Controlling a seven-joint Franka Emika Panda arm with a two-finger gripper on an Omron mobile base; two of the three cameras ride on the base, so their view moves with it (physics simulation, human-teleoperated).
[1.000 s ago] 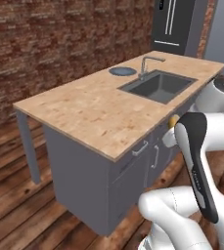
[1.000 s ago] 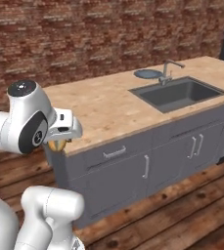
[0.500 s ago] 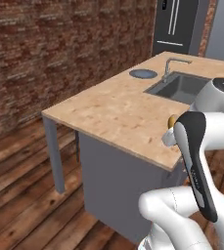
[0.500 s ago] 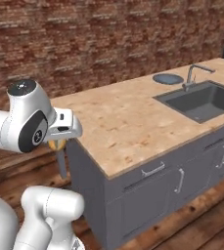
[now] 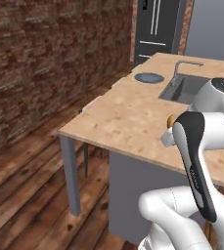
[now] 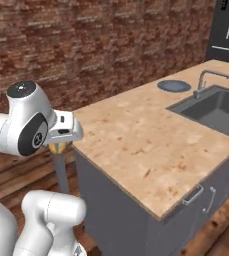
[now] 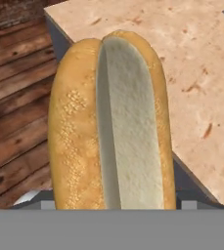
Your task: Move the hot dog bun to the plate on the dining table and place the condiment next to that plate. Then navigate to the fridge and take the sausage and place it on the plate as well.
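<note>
My gripper (image 6: 61, 142) is shut on the hot dog bun (image 7: 111, 122), a yellow-tan split bun with a pale inside that stands upright close to the hand camera. The bun's end (image 5: 171, 120) peeks out beside the arm, over the near edge of the dining table (image 5: 123, 117). From the right, the bun (image 6: 57, 147) hangs under the hand, just off the table's left corner (image 6: 136, 135). The blue-grey plate (image 5: 149, 77) lies at the table's far end, left of the faucet; it is also the plate (image 6: 174, 86). The dark fridge (image 5: 157, 27) stands beyond it. The condiment and the sausage are out of view.
A grey sink (image 6: 217, 107) with a faucet (image 5: 182, 66) is set into the table's far right part. A brick wall (image 5: 45, 63) runs along the left, with wood floor (image 5: 30, 185) between it and the table. A slim table leg (image 5: 69, 173) holds the near left corner.
The whole scene has shifted as the base drove: the table's end corner is now in front and the fridge is closer. The bun stays in the shut gripper.
</note>
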